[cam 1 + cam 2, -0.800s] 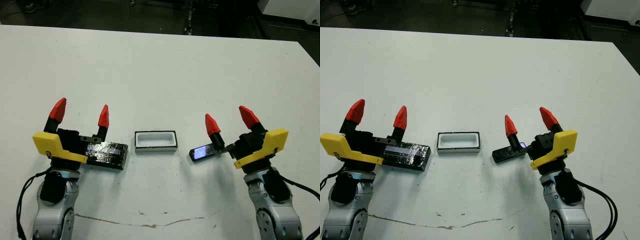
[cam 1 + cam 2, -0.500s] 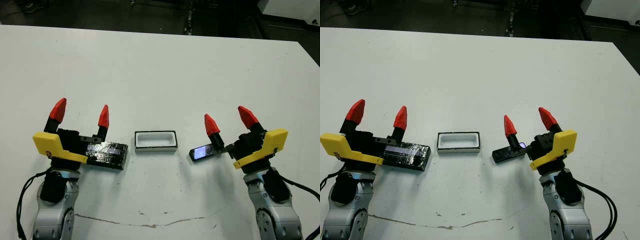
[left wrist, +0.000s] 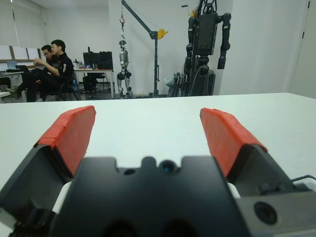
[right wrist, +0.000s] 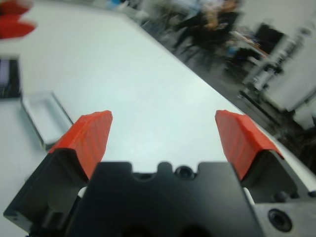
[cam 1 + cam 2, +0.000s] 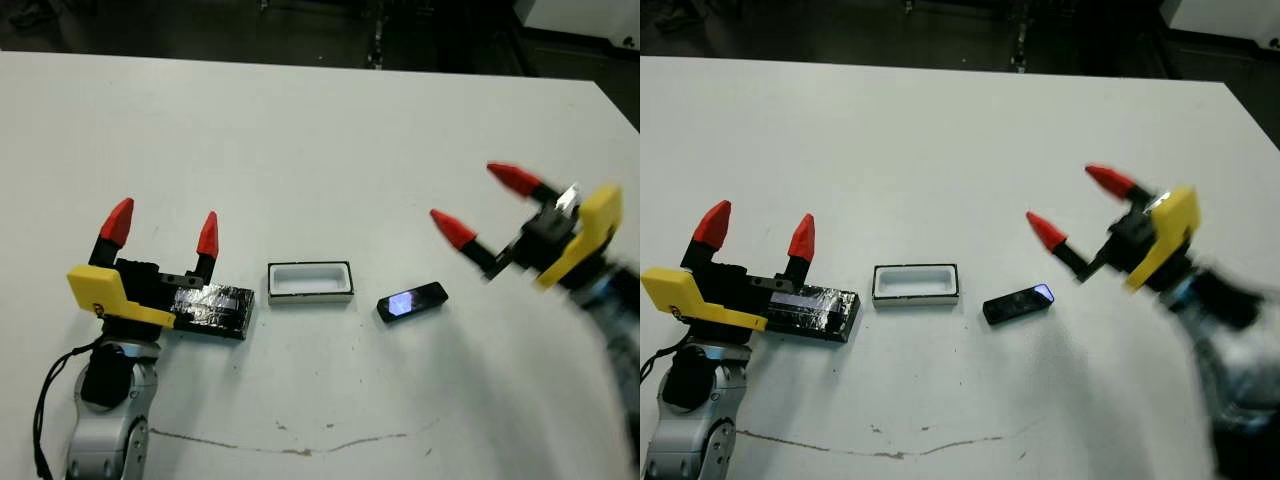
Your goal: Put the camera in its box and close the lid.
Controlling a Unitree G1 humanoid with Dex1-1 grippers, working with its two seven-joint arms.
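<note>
R arm (image 5: 600,270) blurred (lid (image 5: 212,309) part-hidden).

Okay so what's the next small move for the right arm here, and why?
Probably lower the open right gripper over the camera and grasp it: the camera lies free on the table, right of the empty box.

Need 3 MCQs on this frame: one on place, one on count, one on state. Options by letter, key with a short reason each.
1. Where does the camera lie?
A. In the box
B. On the table, on the box's right
C. In the right gripper

2. How many red fingertips show in the head view?
A. Two
B. Three
C. Four

3. What state is the box in?
A. Open and empty
B. Closed by the lid
C. Holding the camera

Key: 1 B, it lies bare on the table, apart from the right gripper. 2 C, two on each gripper, counting the left gripper. 3 A, its white inside shows and the lid lies on its left.
</note>
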